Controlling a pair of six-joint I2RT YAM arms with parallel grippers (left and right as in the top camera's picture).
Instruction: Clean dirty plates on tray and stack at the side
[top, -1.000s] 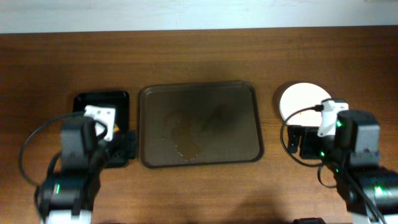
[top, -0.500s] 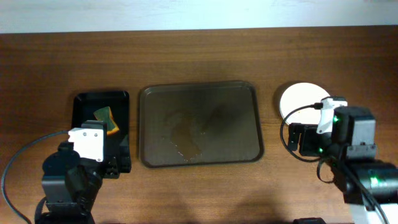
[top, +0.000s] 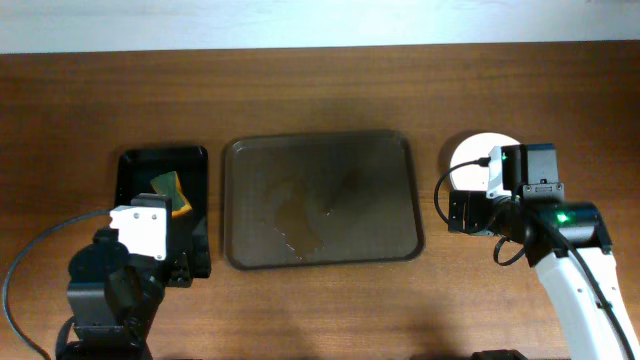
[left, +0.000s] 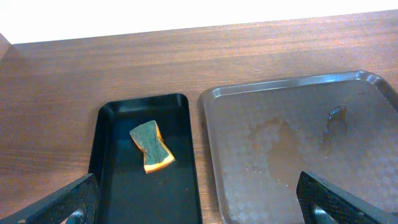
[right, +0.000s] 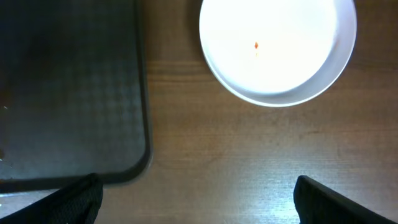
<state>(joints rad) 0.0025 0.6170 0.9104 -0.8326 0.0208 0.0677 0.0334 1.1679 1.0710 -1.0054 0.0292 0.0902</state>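
Since half a second earlier, my right arm had shifted left and a little forward, and from above it covered the near edge of the plates. My left arm had held its place, drawn back from where it was a second before, but still covering the near half of the small black tray.

My left jaws were released. Their two fingers sat far apart at the lower corners of the left wrist view, with nothing between them. My right jaws were released as well, their fingers spread just as wide and empty above the bare desk.

The white plates sat on the desk just to the right of the tray, apart from its rim. From above they looked like a single disc, and I could not tell how many lay in the stack. The top one was wiped white except for a tiny orange speck near its middle.

The brown tray showed a wet, shiny smear around its middle. A green-topped sponge with a yellow underside lay in the small black tray, which sat just left of the brown one.
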